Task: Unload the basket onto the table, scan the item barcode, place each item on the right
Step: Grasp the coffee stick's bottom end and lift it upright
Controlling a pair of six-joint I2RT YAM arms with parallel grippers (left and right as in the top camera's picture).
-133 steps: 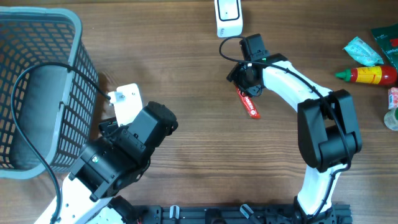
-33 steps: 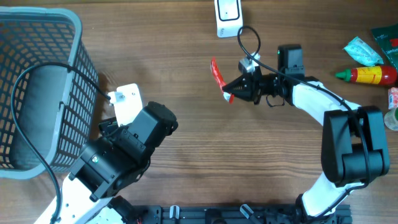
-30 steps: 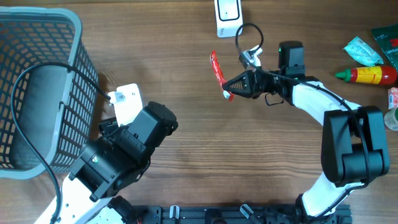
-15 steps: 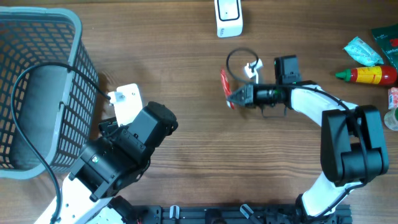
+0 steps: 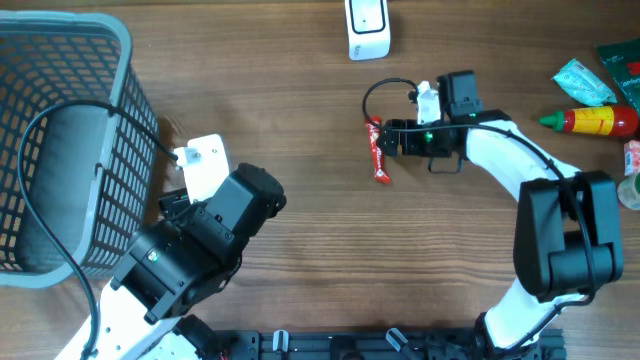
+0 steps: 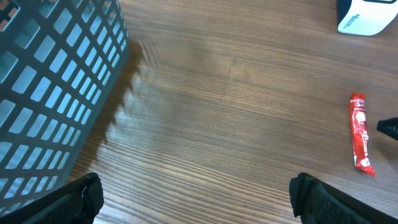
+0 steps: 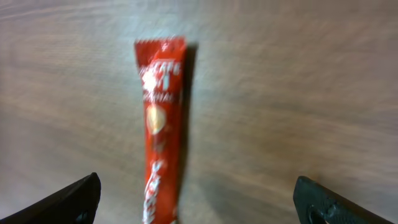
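Note:
A slim red sachet [image 5: 377,150] lies flat on the wooden table, below the white barcode scanner [image 5: 367,28] at the back edge. My right gripper [image 5: 391,140] hovers just to the sachet's right, open, with nothing held. In the right wrist view the sachet [image 7: 163,124] lies between the spread fingertips, nearer the left one [image 7: 78,199]. My left gripper [image 6: 199,196] stands open over bare wood beside the basket. From there I see the sachet [image 6: 360,134] far right and the scanner [image 6: 367,15] in the top corner.
A tall grey mesh basket [image 5: 60,140] fills the left side, my left arm's black cable looping over it. At the right edge lie a red and yellow sauce bottle [image 5: 592,121], a teal packet [image 5: 585,82] and other small groceries.
My right gripper held the sachet, then opened. The sachet now lies loose on the table. The left arm has not moved.

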